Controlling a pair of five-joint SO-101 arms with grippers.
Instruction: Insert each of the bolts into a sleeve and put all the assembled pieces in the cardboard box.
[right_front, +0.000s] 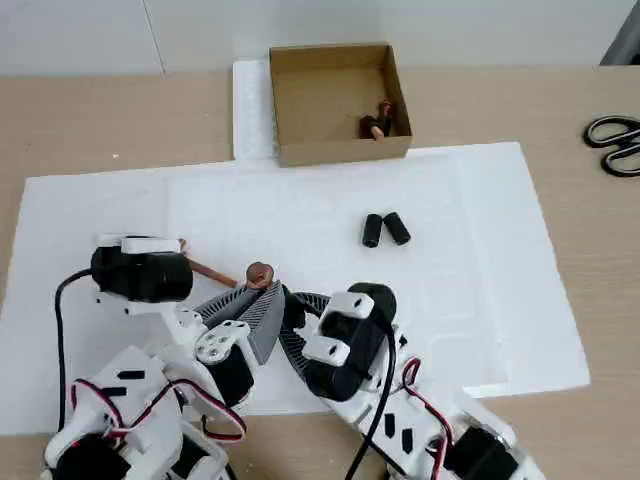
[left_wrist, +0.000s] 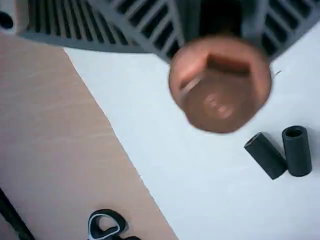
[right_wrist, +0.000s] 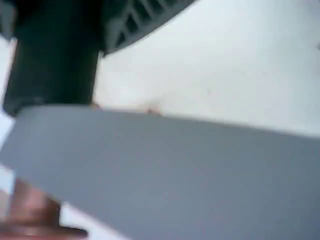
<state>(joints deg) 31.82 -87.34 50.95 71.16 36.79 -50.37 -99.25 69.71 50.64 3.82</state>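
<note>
Left gripper (right_front: 260, 296) low over sheet (right_front: 470, 300), clamping bolt (right_front: 259, 272)

Wooden table (right_front: 90, 110) under a white sheet (right_front: 480, 300), pale wall (right_front: 80, 30) behind.

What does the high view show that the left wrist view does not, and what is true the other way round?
High view, not left wrist: the box with an assembled piece inside, both arms, and a copper rod, likely another bolt, lying on the sheet.
Left wrist, not high: a hexagonal shape on the bolt head, and the open bore of one of the sleeves.
Both: the bolt head, the two sleeves side by side on the sheet, and the scissors on the table.
</note>
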